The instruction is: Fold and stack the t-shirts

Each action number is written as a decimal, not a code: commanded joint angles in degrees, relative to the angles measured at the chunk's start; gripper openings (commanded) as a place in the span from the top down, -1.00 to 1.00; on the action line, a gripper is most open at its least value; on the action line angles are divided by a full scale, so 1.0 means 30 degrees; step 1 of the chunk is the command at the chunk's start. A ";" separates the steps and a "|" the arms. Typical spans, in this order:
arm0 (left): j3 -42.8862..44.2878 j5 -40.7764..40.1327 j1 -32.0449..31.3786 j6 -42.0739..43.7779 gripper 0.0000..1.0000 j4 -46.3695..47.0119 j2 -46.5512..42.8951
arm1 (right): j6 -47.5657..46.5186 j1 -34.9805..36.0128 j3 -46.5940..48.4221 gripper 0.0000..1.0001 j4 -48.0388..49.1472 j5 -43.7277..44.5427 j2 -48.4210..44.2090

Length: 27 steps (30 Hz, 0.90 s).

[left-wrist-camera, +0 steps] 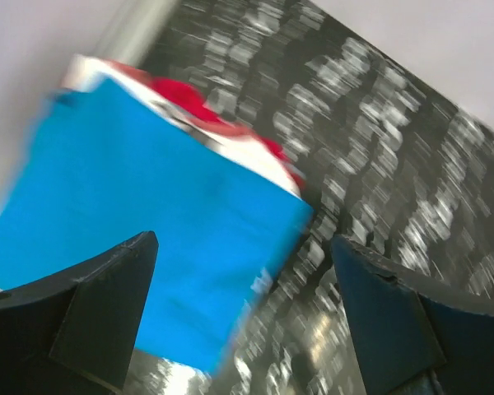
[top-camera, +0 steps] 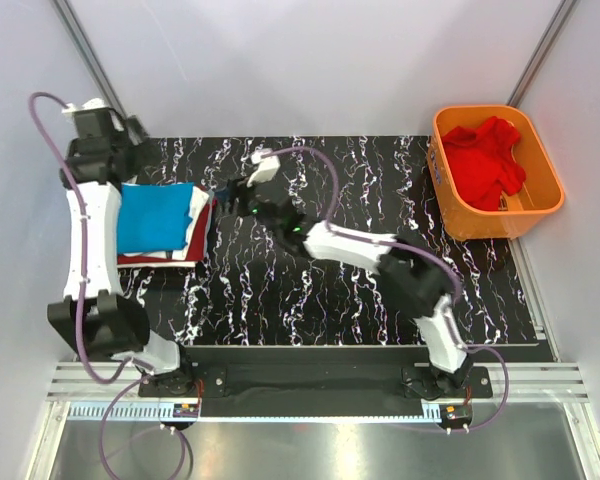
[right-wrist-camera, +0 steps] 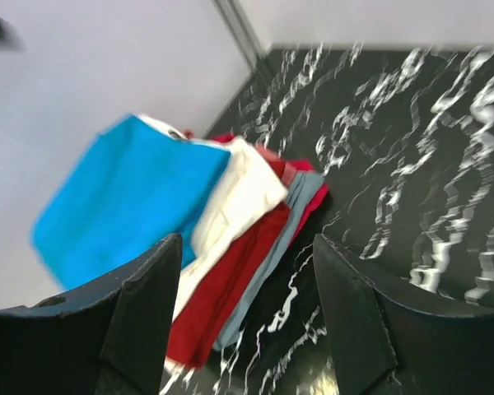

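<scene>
- Stack of folded t-shirts, at the far left of the tabletop [top-camera: 380, 180]: blue t-shirt [top-camera: 155, 215] on top, white t-shirt [right-wrist-camera: 239, 197] under it, dark red t-shirt [right-wrist-camera: 230, 288] lower still; a grey-blue layer [right-wrist-camera: 305, 197] shows at the stack's edge, and what it belongs to cannot be told
- Bright red t-shirt [top-camera: 485, 160]: crumpled, unfolded, inside the orange basket [top-camera: 490, 225] at the far right, well apart from the stack
- Handling, as judged: all are light, limp cloth with no stiffness of their own; a folded piece probably slips over the one below and opens if dragged by a single layer, so it is best taken at a folded edge with every layer pinched together; the crumpled one offers raised bunches of cloth to pinch, and it will likely hang and stretch when lifted
- Left jaws: spread wide and empty, seen by the left wrist camera with the blue t-shirt between and beyond the two fingers; whether they touch the cloth cannot be told
- Right jaws: likewise spread and empty, just beside the stack's right edge, facing its layered side over bare tabletop
- Judged stage: three pieces stacked, one piece left in the basket
</scene>
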 commanded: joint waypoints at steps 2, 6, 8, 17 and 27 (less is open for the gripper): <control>-0.3216 -0.0523 -0.2832 -0.0829 -0.86 0.1833 -0.2299 | -0.1002 -0.0684 -0.4757 -0.41 -0.0254 0.1348 -0.6522; -0.7199 0.0210 -0.5967 -0.1885 -0.92 0.4471 -0.4642 | -0.1149 -0.1329 -0.8859 -0.47 -0.2775 0.2107 -1.0477; -1.0028 0.0268 -0.7401 -0.2179 -0.98 0.6891 -0.6020 | -0.1324 -0.1797 -1.1086 -0.60 -0.4094 0.2226 -1.2850; -1.6227 -0.2248 -1.3967 -0.2769 -0.98 1.4018 -0.6026 | -0.2204 -0.3701 -1.8295 -0.93 -0.6823 0.2460 -2.0324; -1.9426 -0.1696 -1.4848 -0.1595 -0.98 1.8718 -0.5732 | -0.1475 -0.4025 -2.1434 -1.00 -0.3311 0.3451 -1.9656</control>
